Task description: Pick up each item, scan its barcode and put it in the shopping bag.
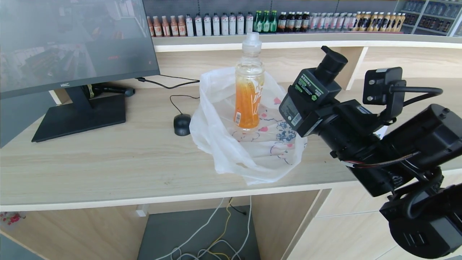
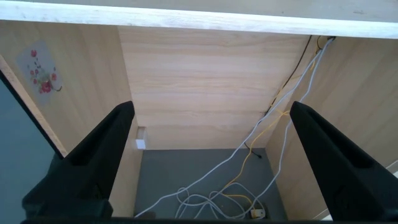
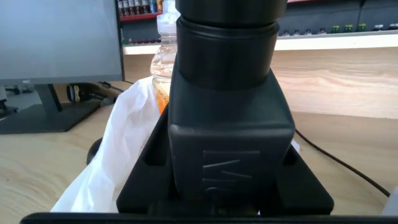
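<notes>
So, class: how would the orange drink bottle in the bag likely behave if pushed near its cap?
The orange drink bottle is tall and narrow, so it would probably tip rather than slide. Its body looks round and smooth, so once down it may roll. The thin shopping bag underneath offers little support.

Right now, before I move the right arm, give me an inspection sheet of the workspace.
Surface: wooden counter, no spill seen.
Job's things: orange drink bottle upright inside the open shopping bag; black bottle held in the air beside the bag.
Clutter: monitor, mouse, dark handheld device behind the monitor's stand.
Grippers: right gripper, jaws shut on the black bottle; left gripper below the counter, jaws open, holding nothing.
Cables: mouse lead on the counter; loose cables on the floor beneath.
Surroundings: shelf of bottles behind.
</notes>
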Motion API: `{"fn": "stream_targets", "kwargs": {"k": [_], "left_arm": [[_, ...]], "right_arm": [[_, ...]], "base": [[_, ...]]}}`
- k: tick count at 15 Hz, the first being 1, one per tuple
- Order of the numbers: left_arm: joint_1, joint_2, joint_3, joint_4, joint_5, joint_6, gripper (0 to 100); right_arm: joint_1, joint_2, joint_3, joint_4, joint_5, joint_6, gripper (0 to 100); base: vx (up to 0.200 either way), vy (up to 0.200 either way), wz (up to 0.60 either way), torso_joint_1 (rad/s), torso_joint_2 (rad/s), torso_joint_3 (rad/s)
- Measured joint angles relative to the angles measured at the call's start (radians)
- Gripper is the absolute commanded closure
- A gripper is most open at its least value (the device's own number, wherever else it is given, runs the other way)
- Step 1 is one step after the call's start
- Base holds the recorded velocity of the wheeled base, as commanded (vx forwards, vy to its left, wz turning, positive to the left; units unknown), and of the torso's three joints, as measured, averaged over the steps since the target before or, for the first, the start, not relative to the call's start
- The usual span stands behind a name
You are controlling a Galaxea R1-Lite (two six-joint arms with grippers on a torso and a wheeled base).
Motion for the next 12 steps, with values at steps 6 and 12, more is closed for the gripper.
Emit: {"fn": "stream_targets", "kwargs": {"k": [6, 12], "left_arm": [[0.000, 0.000, 0.000, 0.000, 0.000, 0.000, 0], [0.000, 0.000, 0.000, 0.000, 0.000, 0.000, 0]], "right_arm": [[-0.050, 0.092, -0.080, 0.000, -0.001, -0.013, 100], [-0.117, 0.170, -0.154, 0.000, 0.004, -0.017, 100]], "base": [[0.000, 0.000, 0.00, 0.000, 0.00, 0.000], [0.000, 0.000, 0.00, 0.000, 0.00, 0.000]]}}
